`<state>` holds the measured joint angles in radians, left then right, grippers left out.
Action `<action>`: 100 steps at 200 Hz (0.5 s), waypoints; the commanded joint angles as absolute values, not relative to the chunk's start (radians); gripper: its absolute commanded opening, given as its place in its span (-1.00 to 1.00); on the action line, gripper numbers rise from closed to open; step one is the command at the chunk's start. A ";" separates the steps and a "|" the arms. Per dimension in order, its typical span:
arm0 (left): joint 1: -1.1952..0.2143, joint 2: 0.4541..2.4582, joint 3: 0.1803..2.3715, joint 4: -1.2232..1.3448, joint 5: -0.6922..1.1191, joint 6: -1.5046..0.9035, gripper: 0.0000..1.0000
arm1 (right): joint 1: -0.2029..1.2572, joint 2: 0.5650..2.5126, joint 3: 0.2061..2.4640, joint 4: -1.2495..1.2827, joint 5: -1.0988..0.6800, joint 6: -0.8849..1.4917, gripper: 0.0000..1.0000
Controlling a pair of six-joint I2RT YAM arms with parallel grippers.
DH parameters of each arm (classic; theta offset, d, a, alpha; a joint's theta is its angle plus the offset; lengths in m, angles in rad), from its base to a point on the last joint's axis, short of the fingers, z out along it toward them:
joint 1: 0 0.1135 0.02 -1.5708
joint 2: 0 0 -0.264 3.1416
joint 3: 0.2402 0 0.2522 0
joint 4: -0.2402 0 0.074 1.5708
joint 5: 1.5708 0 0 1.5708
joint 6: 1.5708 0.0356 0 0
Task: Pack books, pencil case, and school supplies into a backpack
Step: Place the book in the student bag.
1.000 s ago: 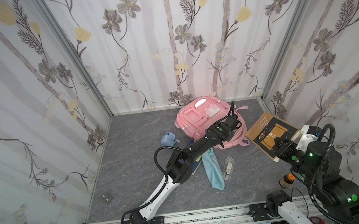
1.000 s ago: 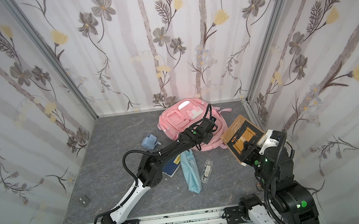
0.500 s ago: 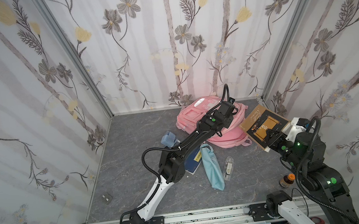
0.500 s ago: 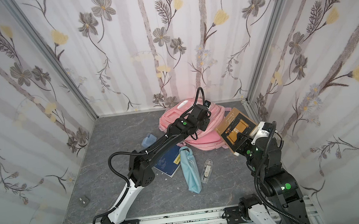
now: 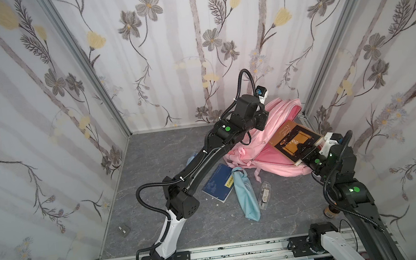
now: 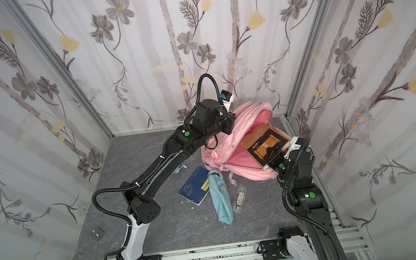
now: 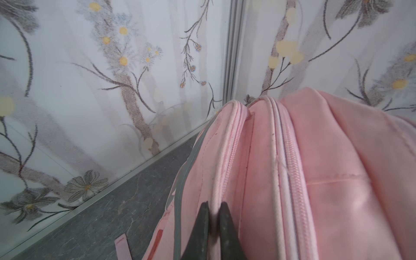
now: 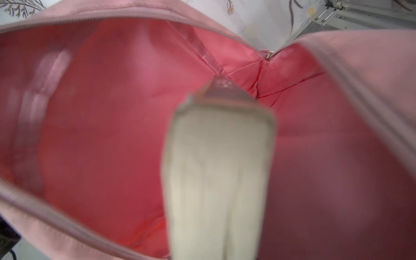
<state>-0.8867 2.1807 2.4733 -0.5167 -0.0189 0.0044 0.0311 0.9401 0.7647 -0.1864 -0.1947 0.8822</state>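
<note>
The pink backpack (image 5: 283, 163) (image 6: 249, 171) lies at the back right with its mouth pulled open. My left gripper (image 7: 213, 203) is shut on the piping of the backpack (image 7: 326, 180), holding the upper flap up. A brown book (image 5: 293, 139) (image 6: 263, 142) is clamped in my shut right gripper (image 5: 304, 151), tilted with its far end at the mouth. In the right wrist view its pale page edge (image 8: 218, 168) points into the red lining (image 8: 101, 135). The navy book (image 5: 217, 182), light-blue pencil case (image 5: 246, 197) and clear case (image 5: 264, 195) lie on the floor. A pale-blue item (image 5: 191, 159) peeks from behind the left arm.
Flowered walls close in the back and both sides, and the backpack sits close to the back right corner post (image 5: 313, 96). A small grey block (image 5: 124, 230) lies at the front left. A small orange-topped bottle (image 5: 330, 210) stands by the right arm. The metal rail (image 5: 230, 252) runs along the front.
My left gripper has risen and moved back, lifting the backpack's flap and opening its mouth. The right arm has carried the brown book left and back to that mouth.
</note>
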 commanded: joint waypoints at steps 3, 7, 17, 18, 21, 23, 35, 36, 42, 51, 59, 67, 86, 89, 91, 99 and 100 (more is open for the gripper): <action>-0.883 2.167 2.477 -0.330 0.028 0.006 -1.00 | 0.029 1.021 0.764 0.066 -0.321 0.939 -1.00; -0.883 2.169 2.478 -0.328 0.033 0.004 -1.00 | 0.029 1.036 0.764 0.080 -0.326 0.949 -1.00; -0.882 2.171 2.477 -0.320 0.042 0.001 -1.00 | 0.029 1.067 0.761 0.115 -0.325 0.973 -1.00; -0.882 2.170 2.478 -0.319 0.043 0.000 -1.00 | 0.029 1.071 0.760 0.117 -0.325 0.975 -1.00; -0.883 2.173 2.477 -0.317 0.044 0.000 -1.00 | 0.030 1.079 0.759 0.129 -0.325 0.981 -1.00; -0.882 2.172 2.477 -0.315 0.046 -0.001 -1.00 | 0.030 1.086 0.758 0.135 -0.324 0.988 -1.00; -0.883 2.173 2.478 -0.303 0.054 -0.007 -1.00 | 0.030 1.125 0.757 0.177 -0.323 1.023 -1.00; -0.883 2.174 2.478 -0.302 0.054 -0.008 -1.00 | 0.030 1.128 0.756 0.181 -0.323 1.025 -1.00; -0.882 2.176 2.479 -0.293 0.060 -0.013 -1.00 | 0.031 1.149 0.756 0.201 -0.324 1.041 -1.00; -0.882 2.178 2.477 -0.274 0.082 -0.010 -1.00 | 0.030 1.182 0.756 0.235 -0.332 1.065 -1.00; -0.881 2.182 2.478 -0.257 0.100 -0.009 -1.00 | 0.031 1.212 0.756 0.260 -0.346 1.081 -1.00; -0.882 2.185 2.480 -0.243 0.111 -0.016 -1.00 | 0.031 1.243 0.764 0.266 -0.358 1.091 -1.00; -0.881 2.195 2.481 -0.212 0.135 -0.029 -1.00 | 0.034 1.306 0.788 0.260 -0.375 1.114 -1.00; -0.881 2.196 2.482 -0.210 0.135 -0.032 -1.00 | 0.034 1.313 0.788 0.263 -0.378 1.119 -1.00; -0.881 2.198 2.483 -0.208 0.134 -0.035 -1.00 | 0.035 1.317 0.787 0.266 -0.380 1.123 -1.00; -0.880 2.206 2.489 -0.203 0.134 -0.045 -1.00 | 0.035 1.335 0.786 0.270 -0.388 1.136 -1.00; -0.880 2.207 2.491 -0.202 0.134 -0.046 -1.00 | 0.034 1.336 0.785 0.271 -0.389 1.137 -1.00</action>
<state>-0.8806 2.1994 2.4702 -0.4511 0.0872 -0.0257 0.0326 1.2938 0.7696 0.1326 -0.3435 1.0679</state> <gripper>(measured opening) 0.076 0.151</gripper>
